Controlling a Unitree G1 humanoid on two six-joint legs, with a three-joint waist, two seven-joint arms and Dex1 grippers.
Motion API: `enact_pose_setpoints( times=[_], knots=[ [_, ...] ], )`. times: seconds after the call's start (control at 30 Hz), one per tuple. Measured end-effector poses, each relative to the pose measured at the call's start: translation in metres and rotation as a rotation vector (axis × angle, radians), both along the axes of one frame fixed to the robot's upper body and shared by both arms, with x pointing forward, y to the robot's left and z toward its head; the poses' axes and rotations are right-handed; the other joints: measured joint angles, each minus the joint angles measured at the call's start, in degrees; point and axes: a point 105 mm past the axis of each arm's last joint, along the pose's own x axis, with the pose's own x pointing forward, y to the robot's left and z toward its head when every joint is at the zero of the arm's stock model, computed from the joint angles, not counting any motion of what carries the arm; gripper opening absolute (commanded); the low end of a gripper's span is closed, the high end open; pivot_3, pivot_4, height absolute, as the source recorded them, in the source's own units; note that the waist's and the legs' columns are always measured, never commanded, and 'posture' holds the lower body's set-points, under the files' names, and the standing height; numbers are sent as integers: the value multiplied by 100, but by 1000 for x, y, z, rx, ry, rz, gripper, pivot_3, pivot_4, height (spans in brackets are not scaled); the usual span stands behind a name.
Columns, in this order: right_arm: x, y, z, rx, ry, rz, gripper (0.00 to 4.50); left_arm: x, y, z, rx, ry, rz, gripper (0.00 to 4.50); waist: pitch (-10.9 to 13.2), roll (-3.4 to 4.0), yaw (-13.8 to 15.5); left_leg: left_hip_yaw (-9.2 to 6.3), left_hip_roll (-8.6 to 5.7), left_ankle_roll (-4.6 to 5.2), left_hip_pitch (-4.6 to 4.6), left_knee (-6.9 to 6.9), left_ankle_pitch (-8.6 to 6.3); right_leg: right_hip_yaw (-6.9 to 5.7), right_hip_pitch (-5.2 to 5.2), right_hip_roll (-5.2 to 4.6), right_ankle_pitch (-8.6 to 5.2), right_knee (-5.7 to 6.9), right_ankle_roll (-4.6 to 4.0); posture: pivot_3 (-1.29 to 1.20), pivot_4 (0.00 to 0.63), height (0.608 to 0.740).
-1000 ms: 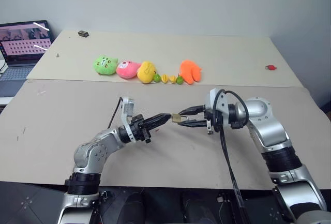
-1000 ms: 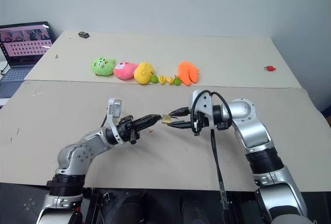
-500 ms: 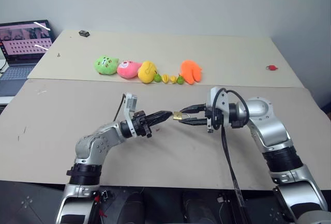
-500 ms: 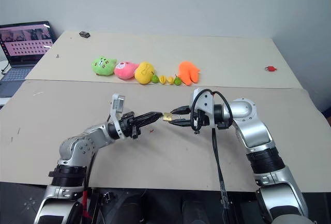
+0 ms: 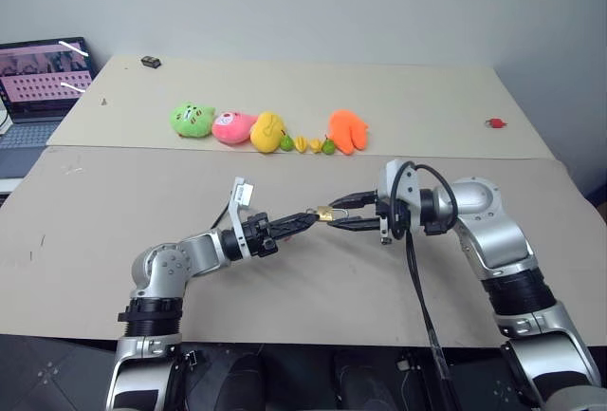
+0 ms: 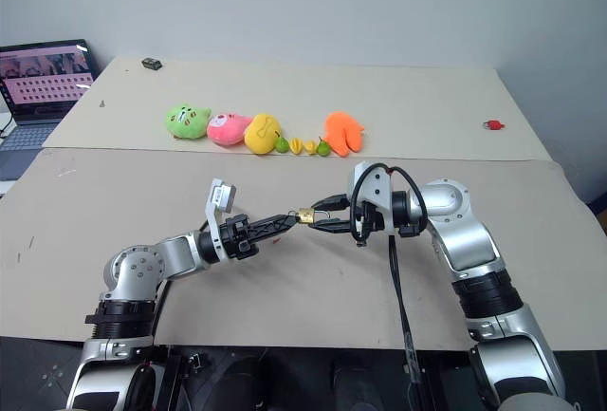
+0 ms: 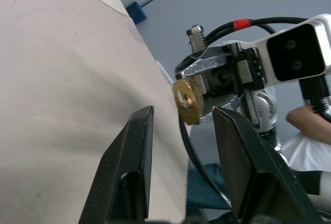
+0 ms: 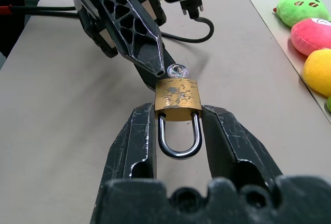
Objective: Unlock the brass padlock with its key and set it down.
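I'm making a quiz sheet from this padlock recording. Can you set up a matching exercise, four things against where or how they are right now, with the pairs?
Things:
1. brass padlock
2. key
3. left gripper
4. small red object

States:
A. jaws standing open, just short of the padlock's key end
B. lying on the far table, near its right edge
C. clamped between the jaws of the right gripper, shackle pointing back toward that wrist
D. its round silvery head sticks out of the padlock's body

Pairs: 1-C, 2-D, 3-A, 4-B

Silver arms, black fingers (image 8: 138, 146), cables
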Motion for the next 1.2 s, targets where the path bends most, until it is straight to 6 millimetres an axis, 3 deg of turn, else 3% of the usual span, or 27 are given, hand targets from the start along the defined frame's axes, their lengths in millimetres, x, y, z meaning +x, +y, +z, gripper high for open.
enact_pose_setpoints(
  times=[0.33, 0.47, 0.53, 1.0, 1.07, 1.1, 1.2],
  knots=[
    [1, 1, 3, 3, -10, 2, 928, 7, -12, 8, -45, 34, -4, 1896, 0, 0, 0, 0, 0, 0, 0, 0, 0, 0, 0, 0, 0, 0, -1, 0, 150, 717],
    [1, 2, 3, 5, -12, 1, 928, 7, -11, 7, -38, 36, 0, 926, 0, 0, 0, 0, -1, 0, 0, 0, 0, 1, 0, 0, 0, 0, -1, 0, 150, 717],
    [0, 2, 4, 8, -12, 2, 928, 8, -10, 6, -43, 42, 2, 79, 0, 0, 0, -1, 0, 0, 0, 0, 0, 0, 0, 0, 0, 0, -1, 0, 150, 717],
    [0, 6, 1, -1, -28, 17, 928, 4, -9, 2, -10, 37, -9, 33, 0, 0, -7, 0, 0, 0, 0, 0, 0, 0, 0, 0, 0, 0, -1, 0, 150, 717],
    [4, 9, 1, 17, -41, 10, 1950, 7, -6, 3, -10, 24, 10, 33, 0, 0, -10, 0, 0, 0, 1, 0, 0, 1, 1, 0, 1, 0, -1, 0, 150, 717],
    [6, 9, 1, 23, -38, 2, 2111, 7, -5, 4, -9, 20, 14, 33, 0, 0, -7, 0, 0, 0, 1, 0, 0, 0, 0, 0, 1, 0, -1, 0, 150, 717],
    [12, 6, -1, 25, -38, -29, 3174, 7, -6, 4, -6, 21, 12, 33, 0, 0, 6, 0, -1, 0, -2, 0, 0, 0, 0, 0, 1, -3, -2, 0, 150, 717]
  ],
)
